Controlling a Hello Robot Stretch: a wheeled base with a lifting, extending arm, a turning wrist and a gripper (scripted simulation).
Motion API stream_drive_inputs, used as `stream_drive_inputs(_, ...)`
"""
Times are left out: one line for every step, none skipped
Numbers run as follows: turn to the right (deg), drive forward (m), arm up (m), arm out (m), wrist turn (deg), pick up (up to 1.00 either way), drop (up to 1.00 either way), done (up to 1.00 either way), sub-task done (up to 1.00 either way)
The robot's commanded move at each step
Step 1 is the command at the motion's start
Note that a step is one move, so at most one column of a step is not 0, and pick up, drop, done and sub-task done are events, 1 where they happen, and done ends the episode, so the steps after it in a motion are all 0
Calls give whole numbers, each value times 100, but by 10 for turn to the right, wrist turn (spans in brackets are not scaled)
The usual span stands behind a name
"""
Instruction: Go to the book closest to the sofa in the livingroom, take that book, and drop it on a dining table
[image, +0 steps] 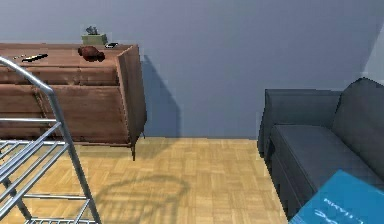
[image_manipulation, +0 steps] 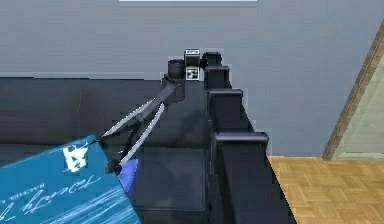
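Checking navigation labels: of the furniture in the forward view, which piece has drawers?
The brown wooden dresser against the wall, at the left; the dark sofa is upholstered, the grey metal frame bare bars.

Place was a home: a furnished living room. A dark upholstered sofa (image: 320, 140) stood near a blue-grey wall (image: 220, 50). A wooden dresser (image: 70, 95) with drawers stood against that wall, small objects (image: 93, 38) at its top's back edge. Wood-plank floor (image: 190, 175) lay between them.

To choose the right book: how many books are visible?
1: a blue book held in my gripper above the dark sofa, at the arm side view's lower left; more may be hidden.
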Motion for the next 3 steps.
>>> stream_drive_inputs(0,0,0,-36,0,0,0,0,0)
stream_drive_inputs(-450,0,0,0,0,0,0,0,0)
stream_drive_inputs(-450,0,0,0,0,0,0,0,0)
